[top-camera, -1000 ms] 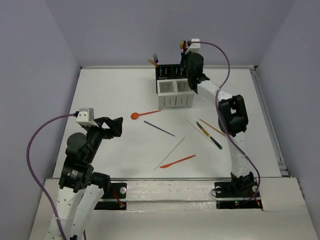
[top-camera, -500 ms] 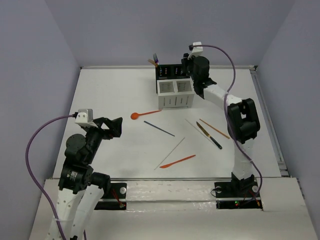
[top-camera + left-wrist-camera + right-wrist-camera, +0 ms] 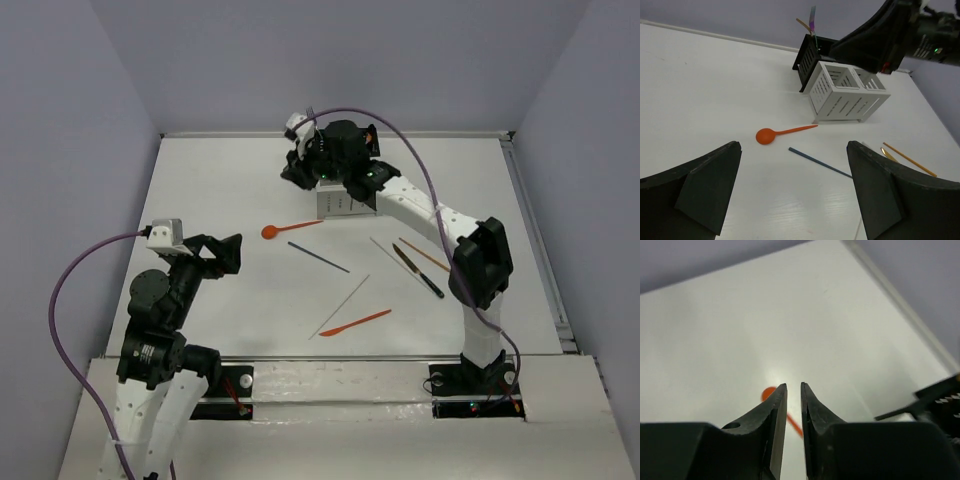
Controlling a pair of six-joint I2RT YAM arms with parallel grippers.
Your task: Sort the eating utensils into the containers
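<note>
the containers (image 3: 847, 95) are set toward the far side of the bench (image 3: 220, 190) as one joined block: white perforated holders in front and black holders (image 3: 809, 60) behind them. in the top view most of the block is covered by the right arm (image 3: 420, 210). two utensil ends (image 3: 811, 22) are seen standing up out of the left black holder, one iridescent and one gold-brown.

the right hand (image 3: 794, 386) is held above the bench at the left end of the block. its fingers are separated by a narrow slit only, and nothing is gripped between them. in the right wrist view the orange spoon (image 3: 768, 393) is partly seen beyond the fingertips.

the left hand (image 3: 794, 149) is held above the near left part of the bench, well apart from the block. its fingers are spread wide and nothing is held.

the remaining utensils are laid flat on the bench. the orange spoon is found just in front of the white holders, bowl to the left. a dark blue chopstick (image 3: 318, 257) is laid near it on the near side. a pale chopstick (image 3: 340, 305) and an orange flat utensil (image 3: 355, 322) are laid nearer the front edge, close together at their near ends. to the right, a black-handled knife (image 3: 418, 271), a gold chopstick (image 3: 425, 255) and a further pale chopstick (image 3: 385, 252) are grouped close together.
</note>
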